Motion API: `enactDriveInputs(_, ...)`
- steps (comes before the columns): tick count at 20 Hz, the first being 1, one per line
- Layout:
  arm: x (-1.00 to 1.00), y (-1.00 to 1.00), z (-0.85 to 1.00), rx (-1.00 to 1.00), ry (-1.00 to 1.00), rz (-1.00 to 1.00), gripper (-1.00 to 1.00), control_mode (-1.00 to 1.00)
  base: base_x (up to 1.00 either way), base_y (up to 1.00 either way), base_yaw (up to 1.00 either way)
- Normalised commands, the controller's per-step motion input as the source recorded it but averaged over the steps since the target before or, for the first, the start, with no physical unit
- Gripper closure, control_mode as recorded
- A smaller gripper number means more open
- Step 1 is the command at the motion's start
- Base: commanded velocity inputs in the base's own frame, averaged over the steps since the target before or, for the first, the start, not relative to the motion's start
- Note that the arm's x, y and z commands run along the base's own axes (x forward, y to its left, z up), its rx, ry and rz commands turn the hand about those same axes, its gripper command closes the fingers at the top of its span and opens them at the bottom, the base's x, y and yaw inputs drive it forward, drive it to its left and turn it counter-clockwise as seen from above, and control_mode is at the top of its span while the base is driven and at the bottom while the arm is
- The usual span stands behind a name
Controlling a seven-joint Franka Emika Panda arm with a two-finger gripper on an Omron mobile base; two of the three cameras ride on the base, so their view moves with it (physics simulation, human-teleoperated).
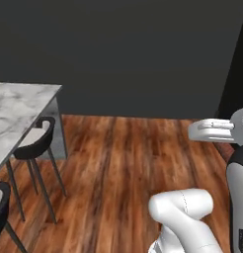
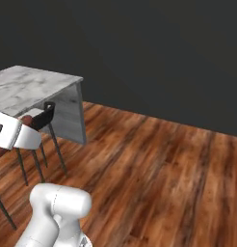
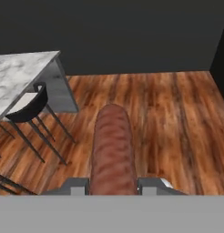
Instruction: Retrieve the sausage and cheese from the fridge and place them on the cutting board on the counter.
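The tool point(image 3: 112, 184) is pinched on the sausage point(image 3: 112, 148), its 2 fingers point(image 3: 75, 185) pressing the link's flanks at the near end. The sausage is held clear of the wooden floor point(image 3: 177, 118) and runs straight out along the tool's own line, its rounded free end pointing away from the hand toward the dark wall point(image 3: 132, 32).

Beyond the free end and off to the left in the hand view stands a marble tabletop point(image 3: 20, 75) on a grey base, with a black chair point(image 3: 27, 109) tucked under its edge. Both base views show the same slab point(image 1: 17, 106) to the left of the arm, with nothing visible on the part that shows. No cutting board, cheese or fridge can be made out, so I cannot say which way the board lies from the tool.

My reading is that the carry leg for the sausage is under way and the cheese has not yet been fetched. The relation that matters for the set-down is the link's long axis: it continues the hand's line, so the hand would have to tip toward level over the board for the sausage to lie flat. Being round, it may roll once let go.
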Motion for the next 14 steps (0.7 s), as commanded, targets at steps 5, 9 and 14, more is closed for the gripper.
enactDriveInputs(5,0.0,0.0,0.0,0.0,0.0,0.0,1.0,1.0,1.0,-0.49,0.12)
enactDriveInputs(9,0.0,0.0,0.0,0.0,0.0,0.0,1.0,1.0,1.0,-0.47,0.12)
enactDriveInputs(14,0.0,0.0,0.0,0.0,0.0,0.0,1.0,1.0,1.0,-0.45,0.12)
